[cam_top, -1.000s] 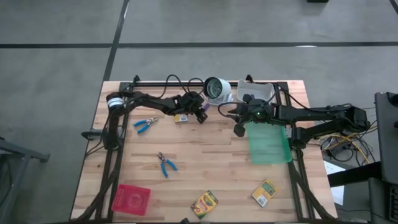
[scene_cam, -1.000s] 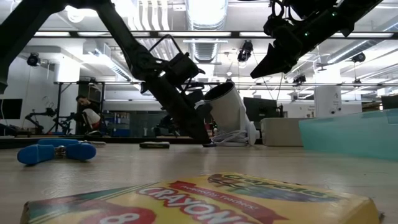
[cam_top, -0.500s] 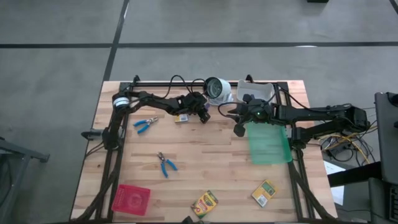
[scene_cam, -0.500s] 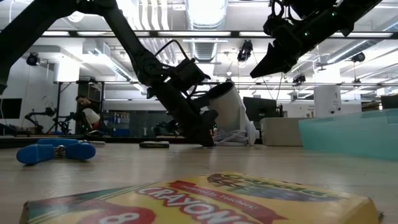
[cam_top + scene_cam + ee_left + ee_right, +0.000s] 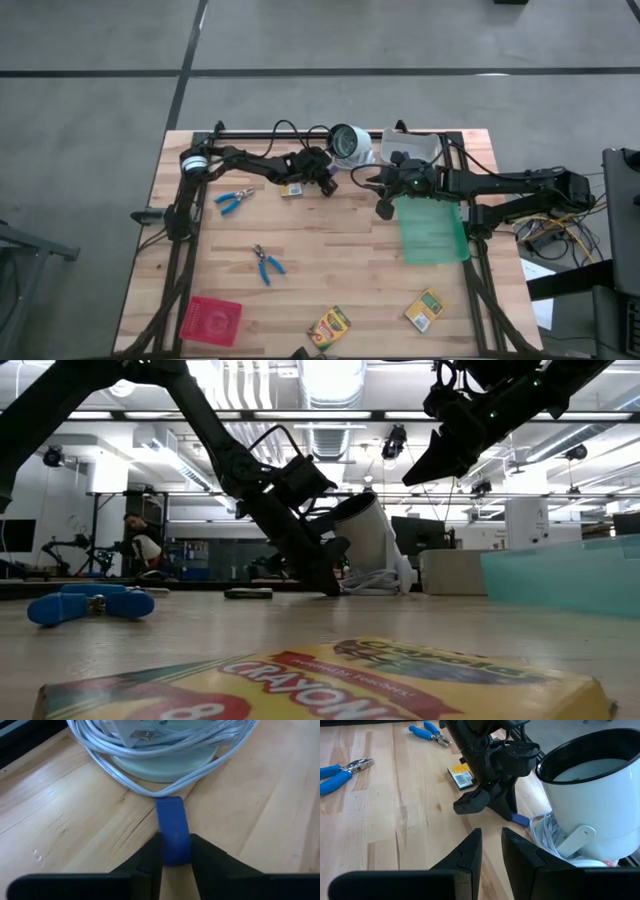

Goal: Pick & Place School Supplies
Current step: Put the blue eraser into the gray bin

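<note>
My left gripper (image 5: 330, 186) is down at the table's far middle, beside the white-grey round object (image 5: 349, 143), and is shut on a small blue piece (image 5: 171, 817). One yellow-and-green crayon box (image 5: 291, 188) lies flat just left of it; two more (image 5: 329, 326) (image 5: 424, 309) lie near the near edge. Two blue-handled tools (image 5: 232, 200) (image 5: 266, 263) lie on the wood at the left. My right gripper (image 5: 383, 209) hovers above the table by the green mat (image 5: 433, 230), open by a narrow gap (image 5: 491, 837). My left gripper pinches the blue piece between its two fingers (image 5: 150, 855), holding its rear part (image 5: 175, 851). The front end (image 5: 170, 805) sticks out past the fingertips toward the white cable. The fingers slant down from the table's left, and the piece's free end (image 5: 520, 820) sits at the tabletop.
A coil of white cable (image 5: 145, 750) lies around the round object's base, right in front of the blue piece. A white bin (image 5: 420, 148) stands at the far edge. A red tray (image 5: 211, 320) sits at the near left corner. Bare wood spans the table's middle.
My left gripper has shifted a little toward the table's right, closer to the white-grey round object, then held still. My right arm has not moved.
</note>
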Tool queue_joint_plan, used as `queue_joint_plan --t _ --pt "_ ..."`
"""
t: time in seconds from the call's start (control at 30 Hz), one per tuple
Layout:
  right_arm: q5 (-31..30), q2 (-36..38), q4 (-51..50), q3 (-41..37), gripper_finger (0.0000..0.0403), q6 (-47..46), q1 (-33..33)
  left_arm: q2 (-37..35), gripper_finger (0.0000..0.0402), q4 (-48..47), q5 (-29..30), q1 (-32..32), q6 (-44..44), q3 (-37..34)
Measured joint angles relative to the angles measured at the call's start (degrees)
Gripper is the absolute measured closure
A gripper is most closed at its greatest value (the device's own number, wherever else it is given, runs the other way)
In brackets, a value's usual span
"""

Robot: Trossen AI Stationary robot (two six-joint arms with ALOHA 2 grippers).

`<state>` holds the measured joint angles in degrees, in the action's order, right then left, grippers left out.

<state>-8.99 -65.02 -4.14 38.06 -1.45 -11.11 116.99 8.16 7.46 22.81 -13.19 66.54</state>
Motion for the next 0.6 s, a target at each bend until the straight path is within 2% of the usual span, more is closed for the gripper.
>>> queue_joint_plan --t 0.1,0.6 --pt "0.0 0.0 -0.01 0.0 0.0335 0.0 0.0 0.0 0.0327 -0.07 -0.02 0.02 0.0 -0.02" --pt "0.0 0.0 -0.01 0.0 0.0335 0.0 0.0 0.0 0.0328 -0.81 -1.31 0.08 -0.42 -0.02"
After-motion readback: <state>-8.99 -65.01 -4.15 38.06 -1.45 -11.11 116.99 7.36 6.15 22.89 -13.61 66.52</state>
